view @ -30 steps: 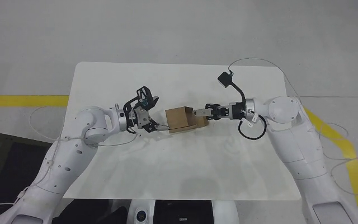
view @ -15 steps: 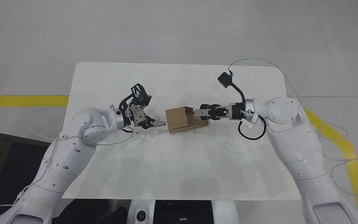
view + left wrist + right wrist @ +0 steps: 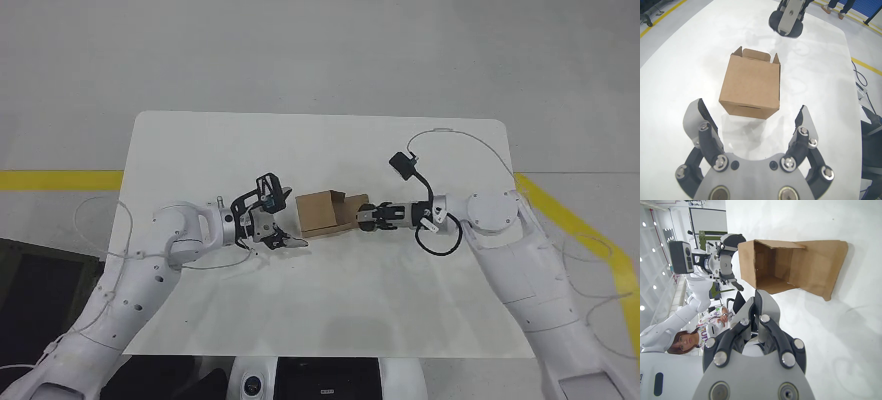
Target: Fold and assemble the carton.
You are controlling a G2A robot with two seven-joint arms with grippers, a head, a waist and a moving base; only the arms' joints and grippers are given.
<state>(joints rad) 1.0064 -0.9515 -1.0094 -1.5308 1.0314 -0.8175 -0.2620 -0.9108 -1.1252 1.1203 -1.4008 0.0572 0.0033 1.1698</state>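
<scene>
Carton (image 3: pixel 322 211) lies on its side mid-surface (image 3: pixel 200 150), its open mouth facing 3 o'clock and 1 long flap (image 3: pixel 819 266) splayed flat. The left hand (image 3: pixel 751 105) hovers wide and empty at 9 o'clock, just beside the closed end. The right hand (image 3: pixel 755 292) is pinched together on nothing at 3 o'clock, by the mouth rim. I'd brace the closed end from 9 o'clock, tuck the short flaps first, then press the long flap over.
</scene>
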